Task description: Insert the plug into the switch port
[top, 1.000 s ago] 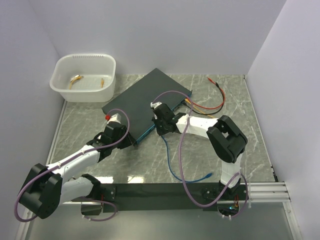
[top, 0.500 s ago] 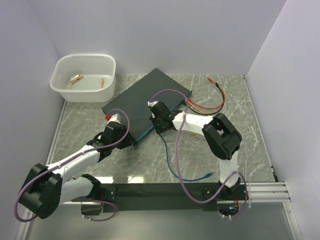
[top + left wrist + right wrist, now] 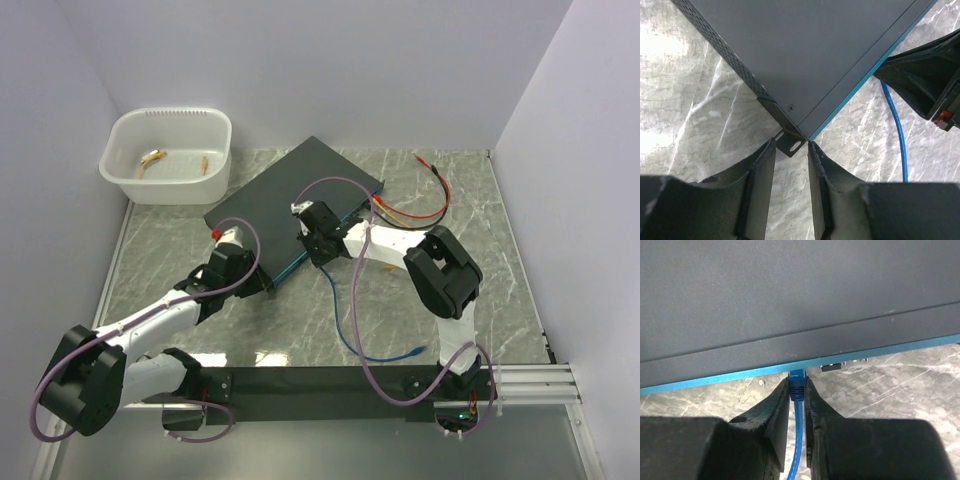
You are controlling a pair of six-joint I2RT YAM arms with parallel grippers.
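The task is near its end but not finished, I judge: the right hand (image 3: 796,385) is closed on the blue plug (image 3: 797,375), whose tip meets the teal face (image 3: 865,351) of the black box (image 3: 285,195), on its 5 o'clock side. The port is hidden, so I cannot confirm full seating. The left hand (image 3: 791,149) is partly open at the corner bracket (image 3: 790,144). Compared with one second ago, the right hand has moved slightly toward 10 o'clock, closer to the box; the left arm has not moved.
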